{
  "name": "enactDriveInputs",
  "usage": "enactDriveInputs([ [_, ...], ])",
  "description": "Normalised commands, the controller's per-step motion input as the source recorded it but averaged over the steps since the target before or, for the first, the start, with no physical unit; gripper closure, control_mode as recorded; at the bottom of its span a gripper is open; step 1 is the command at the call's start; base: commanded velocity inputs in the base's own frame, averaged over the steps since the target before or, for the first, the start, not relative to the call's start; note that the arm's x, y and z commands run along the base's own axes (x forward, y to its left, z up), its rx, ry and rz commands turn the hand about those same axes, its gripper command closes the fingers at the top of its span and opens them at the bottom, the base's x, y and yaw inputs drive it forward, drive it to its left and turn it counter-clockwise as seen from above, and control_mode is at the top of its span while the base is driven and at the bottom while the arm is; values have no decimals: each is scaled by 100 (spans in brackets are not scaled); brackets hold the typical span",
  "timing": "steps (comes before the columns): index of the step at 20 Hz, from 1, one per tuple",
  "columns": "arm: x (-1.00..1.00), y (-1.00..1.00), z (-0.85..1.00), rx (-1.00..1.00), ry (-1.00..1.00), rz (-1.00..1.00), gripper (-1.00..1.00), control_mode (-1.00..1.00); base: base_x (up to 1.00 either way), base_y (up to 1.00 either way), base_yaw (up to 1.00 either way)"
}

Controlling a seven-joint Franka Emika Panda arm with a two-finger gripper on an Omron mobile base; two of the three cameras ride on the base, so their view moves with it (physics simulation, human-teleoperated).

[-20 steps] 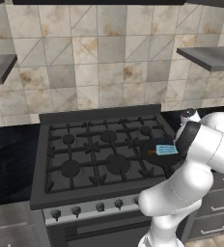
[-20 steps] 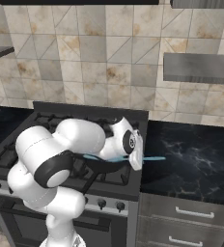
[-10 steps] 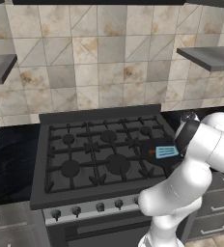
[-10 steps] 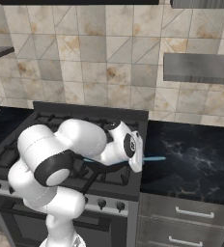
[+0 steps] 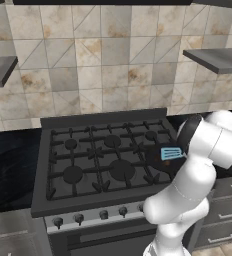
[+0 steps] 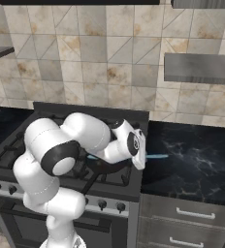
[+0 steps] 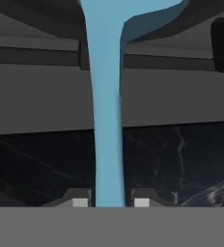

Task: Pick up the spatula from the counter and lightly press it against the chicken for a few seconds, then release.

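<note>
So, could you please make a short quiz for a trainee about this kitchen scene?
1. True or false: the hand is shut on the blue spatula.
2. In the left base view, the spatula's blade is above which of these? A. stove B. sink C. fridge
3. Fill in: the counter to the right of the stove is ___ marble.
Key: 1 true; 2 A; 3 black.
</note>
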Motion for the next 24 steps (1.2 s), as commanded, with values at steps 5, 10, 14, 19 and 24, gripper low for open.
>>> enactDriveInputs([
  [5,5,0,-14,-1,0,0,100,-100,0,0,0],
  [10,0,0,-17,-3,0,0,100,-100,0,0,0],
  [14,0,0,-20,-4,0,0,100,-100,0,0,0],
  [19,0,1,-23,-4,0,0,100,-100,0,0,0],
  [24,0,4,-22,-4,0,0,100,-100,0,0,0],
])
